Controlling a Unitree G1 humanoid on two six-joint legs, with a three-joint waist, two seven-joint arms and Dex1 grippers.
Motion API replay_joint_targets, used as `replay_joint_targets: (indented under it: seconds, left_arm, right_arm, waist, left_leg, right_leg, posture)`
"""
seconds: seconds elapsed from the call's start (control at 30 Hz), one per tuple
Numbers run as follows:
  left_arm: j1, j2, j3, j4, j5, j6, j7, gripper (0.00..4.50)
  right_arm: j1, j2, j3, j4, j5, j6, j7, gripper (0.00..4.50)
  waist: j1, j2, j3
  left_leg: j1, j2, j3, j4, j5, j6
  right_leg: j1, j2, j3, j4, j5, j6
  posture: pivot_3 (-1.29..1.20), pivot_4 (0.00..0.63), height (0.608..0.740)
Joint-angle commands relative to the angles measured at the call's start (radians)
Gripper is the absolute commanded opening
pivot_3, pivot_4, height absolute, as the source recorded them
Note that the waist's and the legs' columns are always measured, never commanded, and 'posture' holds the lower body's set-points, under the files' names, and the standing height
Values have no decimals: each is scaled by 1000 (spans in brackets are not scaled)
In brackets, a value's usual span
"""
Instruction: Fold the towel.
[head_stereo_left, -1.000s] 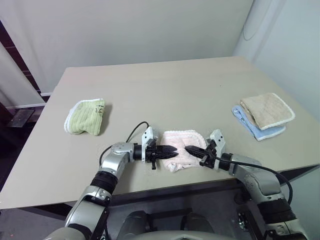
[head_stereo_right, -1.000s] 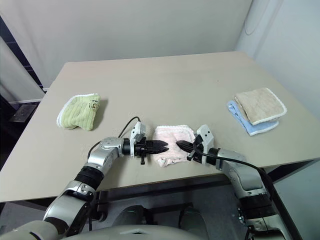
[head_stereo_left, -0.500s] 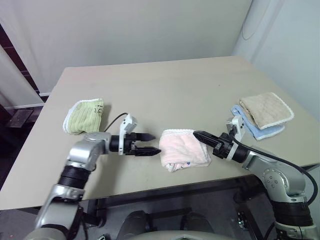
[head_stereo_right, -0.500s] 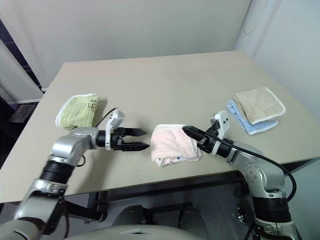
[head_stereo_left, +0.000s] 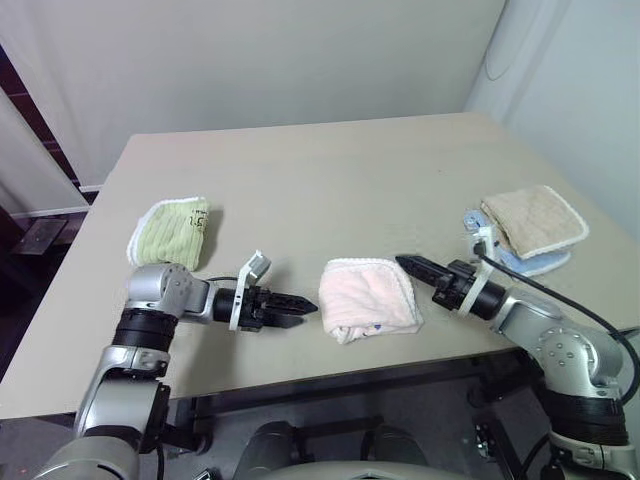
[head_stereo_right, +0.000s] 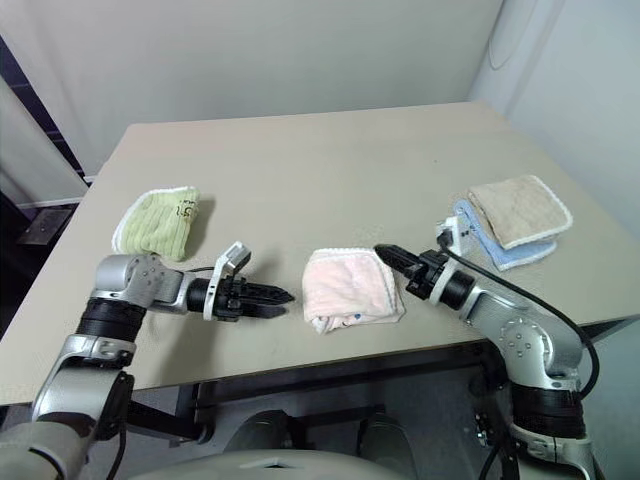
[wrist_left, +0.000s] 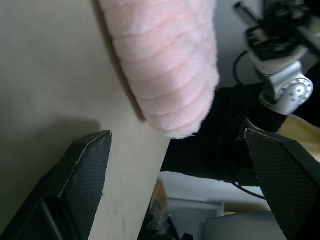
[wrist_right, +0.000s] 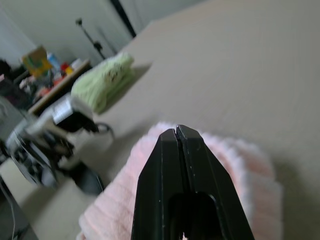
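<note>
The towel (head_stereo_left: 369, 297) lies near the table's front edge as a small pale pink ribbed bundle, folded over, with white edging along its far side. My left gripper (head_stereo_left: 306, 306) hovers just left of it, pointing at it, apart from the cloth. In the left wrist view its fingers (wrist_left: 85, 172) stand wide open with the towel (wrist_left: 165, 65) ahead of them. My right gripper (head_stereo_left: 404, 263) is shut and empty, its tip over the towel's far right corner. The right wrist view shows those fingertips (wrist_right: 170, 145) pressed together above the pink cloth (wrist_right: 250, 175).
A small green ribbed cloth (head_stereo_left: 172, 233) lies on the beige table (head_stereo_left: 350, 170) at the left. A beige cloth (head_stereo_left: 535, 220) rests on a blue one (head_stereo_left: 498, 250) at the right, close behind my right arm. The table's front edge runs just below the towel.
My left gripper has let go of the towel, opened, rolled and drawn back to the left. My right gripper has lifted and pulled back to the right, still shut. The towel stays folded.
</note>
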Motion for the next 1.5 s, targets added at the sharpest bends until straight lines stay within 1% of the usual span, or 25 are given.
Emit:
replay_joint_targets:
  seconds: [0.03, 0.1, 0.2, 0.33, 0.43, 0.47, 0.57, 0.63, 0.7, 0.73, 0.87, 1.0, 1.1, 1.13, 1.27, 1.3, 1.37, 1.4, 1.5]
  left_arm:
    - [-20, -58, 53, 58, -7, 44, 71, 4480]
    - [-31, -103, 76, 82, 1, 49, 121, 4480]
    - [-61, -174, 147, 162, -3, 50, 205, 4480]
    - [-74, -229, 170, 207, -48, 50, 249, 4480]
    - [-107, -260, 189, 257, -54, 50, 278, 4480]
    - [-118, -261, 177, 262, -66, 50, 269, 4480]
    - [-165, -229, 73, 316, -169, 50, 188, 4480]
    - [-182, -230, 35, 329, -155, 50, 212, 4480]
    - [-172, -230, 1, 283, -147, 50, 199, 4480]
    - [-177, -236, -8, 294, -145, 50, 198, 4480]
    - [-187, -305, 0, 335, -74, 3, 239, 4480]
    - [-210, -358, 50, 398, -18, -59, 305, 4480]
    - [-213, -372, 61, 399, -2, -79, 301, 4480]
    - [-214, -374, 60, 395, -1, -78, 294, 4480]
    - [-222, -398, 60, 382, 2, -105, 264, 4480]
    - [-230, -410, 69, 395, 10, -124, 274, 4305]
    - [-235, -422, 65, 393, 17, -135, 264, 3886]
    - [-235, -424, 56, 385, 17, -137, 249, 3551]
    - [-238, -429, 61, 387, 28, -139, 250, 2431]
  right_arm:
    - [25, -46, -25, -76, 26, 0, 21, 0]
    - [54, -78, -22, -106, 15, -4, 29, 0]
    - [93, -130, -27, -150, 17, 12, 36, 0]
    - [138, -178, -52, -185, 36, 24, 44, 0]
    - [154, -193, -60, -190, 37, 22, 42, 0]
    - [157, -194, -61, -191, 35, 22, 40, 0]
    - [175, -205, -55, -208, -1, -15, 53, 0]
    - [187, -212, -46, -216, -21, -37, 61, 0]
    - [192, -216, -42, -215, -30, -47, 63, 0]
    - [194, -216, -42, -214, -33, -50, 64, 0]
    - [204, -216, -49, -217, -45, -60, 61, 0]
    - [212, -211, -54, -224, -42, -53, 51, 0]
    - [222, -204, -60, -219, -43, -49, 36, 0]
    - [223, -203, -60, -218, -41, -49, 32, 0]
    - [221, -193, -63, -214, -35, -51, 11, 0]
    - [222, -191, -64, -214, -34, -52, 8, 0]
    - [228, -189, -69, -219, -29, -56, 5, 0]
    - [231, -189, -74, -224, -26, -57, 4, 0]
    - [235, -192, -80, -233, -27, -62, 0, 0]
  waist:
    - [3, 1, -1]
    - [6, 1, -1]
    - [12, 3, -2]
    - [31, 2, -2]
    - [36, 3, -2]
    - [37, 3, -2]
    - [36, 3, -2]
    - [35, 3, -2]
    - [29, 3, -2]
    - [29, 3, -2]
    - [39, 3, -3]
    - [63, 6, -5]
    - [67, 6, -5]
    - [67, 6, -5]
    - [64, 7, -5]
    - [64, 7, -5]
    - [63, 7, -5]
    - [62, 7, -5]
    - [55, 7, -4]
  left_leg:
    - [0, 0, 0, 0, 0, 0]
    - [1, 0, 0, 0, 0, 0]
    - [5, -1, 0, 0, -1, 0]
    - [10, -3, 0, 0, -1, -1]
    - [10, -4, 0, 0, -1, -1]
    - [10, -4, 0, 0, -1, -1]
    - [8, -7, 0, -2, -2, 0]
    - [7, -7, 0, -2, -2, 1]
    - [5, -7, 0, -3, -3, 3]
    - [4, -7, 0, -3, -4, 4]
    - [-4, -7, 0, -2, -3, 4]
    - [-4, -10, 0, -1, -3, 7]
    - [-3, -11, 0, -1, -4, 9]
    - [-3, -12, 0, -1, -4, 9]
    - [-5, -18, 0, -2, -4, 9]
    - [-6, -18, 0, -3, -4, 9]
    - [-7, -20, 0, -3, -4, 9]
    - [-8, -22, 0, -3, -4, 9]
    - [-9, -23, 1, -3, -4, 10]
  right_leg:
    - [0, 0, 0, 0, 0, 0]
    - [0, -1, 0, 0, 0, 0]
    - [2, -3, 0, -2, -1, -2]
    - [8, -9, 0, -4, 1, 1]
    - [9, -12, -3, -5, 2, 1]
    - [10, -12, -3, -6, 2, 1]
    - [10, -14, -4, -8, 2, 2]
    - [10, -14, -5, -11, 2, 2]
    - [8, -14, -5, -13, 2, 2]
    - [7, -14, -5, -14, 2, 2]
    - [1, -14, -6, -14, 2, 2]
    - [3, -16, -6, -16, 3, 3]
    - [8, -18, -7, -21, 7, 3]
    - [9, -20, -7, -22, 8, 4]
    - [11, -26, -8, -29, 18, 19]
    - [12, -26, -9, -34, 21, 20]
    - [13, -28, -10, -37, 24, 22]
    - [13, -31, -10, -38, 25, 23]
    - [13, -32, -11, -40, 25, 26]
  posture:
    - [0, 0, 720]
    - [0, 0, 720]
    - [0, 0, 720]
    - [0, 0, 720]
    - [0, 0, 720]
    - [0, 0, 720]
    - [0, 0, 720]
    - [0, 0, 720]
    - [0, 0, 720]
    - [0, 0, 720]
    - [0, 0, 720]
    - [0, 0, 720]
    - [0, 0, 720]
    - [0, 0, 720]
    - [0, 0, 720]
    - [0, 0, 720]
    - [0, 0, 720]
    - [0, 0, 720]
    - [0, 0, 720]
